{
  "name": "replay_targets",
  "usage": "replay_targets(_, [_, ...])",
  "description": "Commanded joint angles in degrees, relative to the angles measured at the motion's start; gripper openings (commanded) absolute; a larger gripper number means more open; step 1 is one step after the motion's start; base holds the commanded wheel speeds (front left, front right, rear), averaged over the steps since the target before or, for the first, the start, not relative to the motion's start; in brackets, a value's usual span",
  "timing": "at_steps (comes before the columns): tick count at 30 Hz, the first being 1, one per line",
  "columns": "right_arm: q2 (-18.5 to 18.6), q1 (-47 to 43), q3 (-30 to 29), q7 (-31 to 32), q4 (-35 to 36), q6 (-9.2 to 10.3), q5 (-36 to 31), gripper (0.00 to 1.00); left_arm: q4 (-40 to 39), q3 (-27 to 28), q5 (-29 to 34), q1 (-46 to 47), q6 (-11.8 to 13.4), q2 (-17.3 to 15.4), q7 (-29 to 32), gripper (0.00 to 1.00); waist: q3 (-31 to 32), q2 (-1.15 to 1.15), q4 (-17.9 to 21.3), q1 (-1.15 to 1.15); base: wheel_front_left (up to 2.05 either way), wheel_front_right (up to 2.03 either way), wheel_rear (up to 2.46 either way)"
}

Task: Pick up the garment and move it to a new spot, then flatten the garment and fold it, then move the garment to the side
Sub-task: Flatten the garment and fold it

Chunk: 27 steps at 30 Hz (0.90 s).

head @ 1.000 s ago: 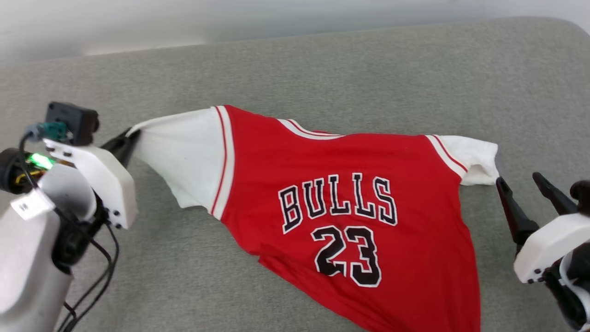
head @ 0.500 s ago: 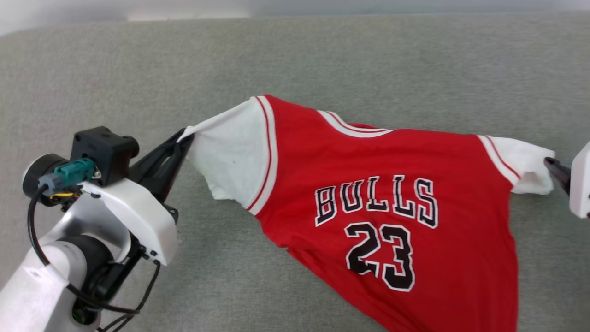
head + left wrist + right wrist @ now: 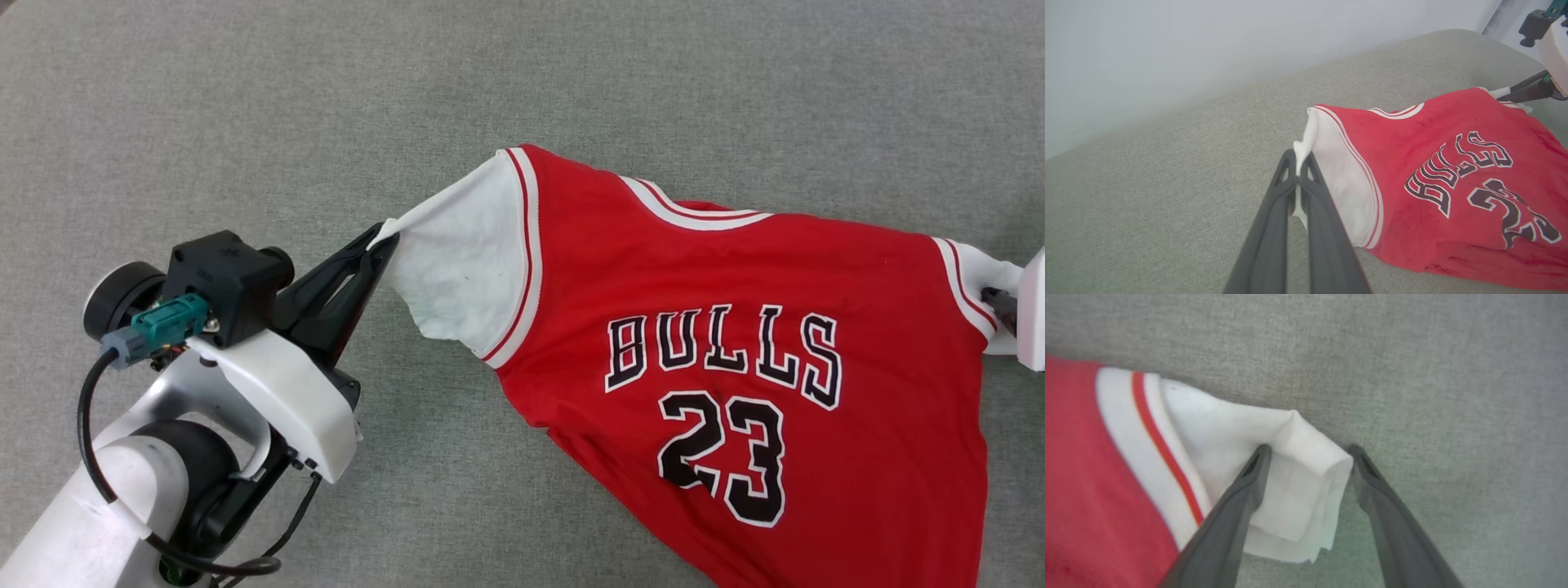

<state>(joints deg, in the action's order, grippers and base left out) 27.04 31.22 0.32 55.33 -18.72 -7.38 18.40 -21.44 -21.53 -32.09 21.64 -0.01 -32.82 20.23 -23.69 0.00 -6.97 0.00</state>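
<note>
Right gripper (image 3: 1309,451) has reached a white sleeve of the garment (image 3: 735,269).
Its jaws gape astride the cuff; left gripper (image 3: 1299,157) pinches the other sleeve tight.

Grey fabric surface (image 3: 245,98), pale wall (image 3: 1188,53)

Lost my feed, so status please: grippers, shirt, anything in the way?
Left gripper shut on one white sleeve. Right gripper open, straddling the other sleeve. Shirt print-up on grey cushion. Nothing seen in the way.
</note>
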Motion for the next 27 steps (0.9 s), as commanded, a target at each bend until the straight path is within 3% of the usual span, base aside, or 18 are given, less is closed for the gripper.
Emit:
replay_targets(1, [-1.7,-2.4,2.9,0.0,-2.0,-0.21,1.4,1.0,0.4,0.1,0.0,0.8,-0.3,0.1,-0.4,0.0,-0.3,0.0,-0.3,0.0,0.0,0.0,0.0])
replay_targets(4, [-1.9,-4.5,6.2,-0.2,-3.4,-0.44,3.9,1.0,1.3,0.2,0.0,0.9,-0.3,-0.1,-0.8,0.0,-0.3,0.0,-0.3,0.0,0.0,0.0,0.0])
replay_targets(5, [-1.8,-5.0,7.1,-0.4,-3.7,-0.45,4.7,0.78,1.6,0.3,-0.1,0.8,-0.3,-0.1,-0.9,0.0,-0.2,0.0,-0.3,0.0,0.0,0.0,0.0])
replay_targets(6, [-1.5,-5.2,7.6,-0.9,-3.8,-0.45,5.3,0.17,2.0,0.3,-0.2,0.7,-0.3,-0.1,-1.1,0.0,-0.1,0.0,-0.3,0.0,0.0,0.0,0.0])
replay_targets(7, [-1.1,-5.2,7.9,-1.8,-3.9,-0.45,5.7,0.0,2.4,0.4,-0.3,0.5,-0.3,-0.2,-1.4,0.0,0.2,0.0,-0.1,0.0,0.0,0.0,0.0])
replay_targets(17, [3.2,1.0,4.8,-14.1,-1.6,-0.09,8.5,0.0,5.4,3.6,-0.9,-1.4,0.6,-1.5,-4.7,0.0,7.3,0.0,2.6,0.0,0.0,0.0,0.0])
replay_targets(27, [6.3,4.7,3.3,-19.6,8.2,-0.08,12.1,0.0,1.8,11.0,-1.3,-0.2,2.6,-5.3,-7.7,0.0,14.6,0.0,6.0,0.0,0.0,0.0,0.0])
